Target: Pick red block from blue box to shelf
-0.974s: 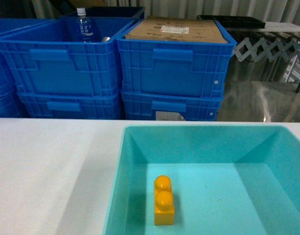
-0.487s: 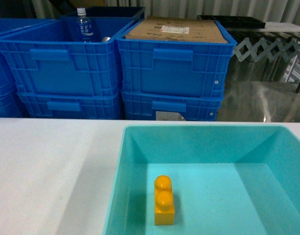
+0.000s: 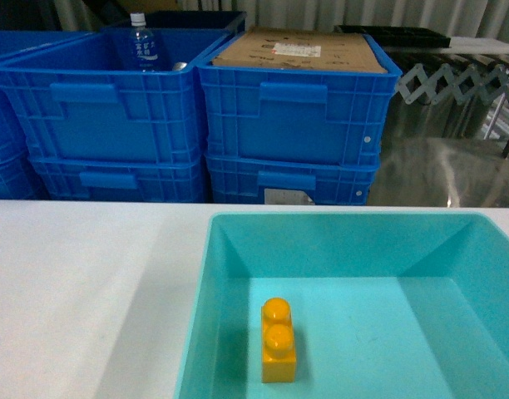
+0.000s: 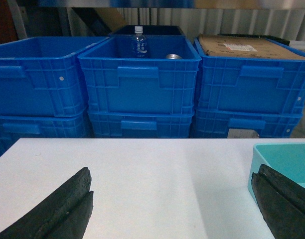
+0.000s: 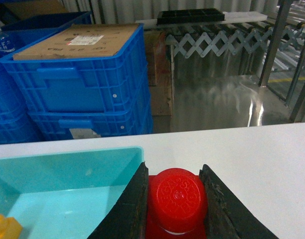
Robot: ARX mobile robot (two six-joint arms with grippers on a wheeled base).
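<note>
Block [image 5: 175,203] is seen only in the right wrist view, where it is held between the two dark fingers of the right pincer [image 5: 175,209]; the jaws are closed on its two side faces, and the round stud points up toward the camera. It is carried above the white tabletop [image 5: 262,154], just past the 3 o'clock rim of the box [image 5: 68,172], so it is judged to be already out of the box. In the head view neither pincer is shown; only a yellow brick [image 3: 278,341] is lying on the box floor, toward 7 o'clock.

The left pincer [image 4: 172,199] is spread wide over the bare tabletop, with nothing between its fingers [image 4: 68,204], and the box corner is seen at 3 o'clock of that view.

The block is judged to be light, stiff and hollow plastic, so little force is needed and nothing can be crushed. Its glossy faces are probably slippery, therefore the hold on the flat sides, below the stud, is the proper one; a hold on the round stud would be less sure. Because the piece is small, it could turn between the pads if the arm is swung quickly.

Blue crates [image 3: 296,116] are stacked behind the tabletop at 12 o'clock. The shelf cannot be identified with certainty in these views.
</note>
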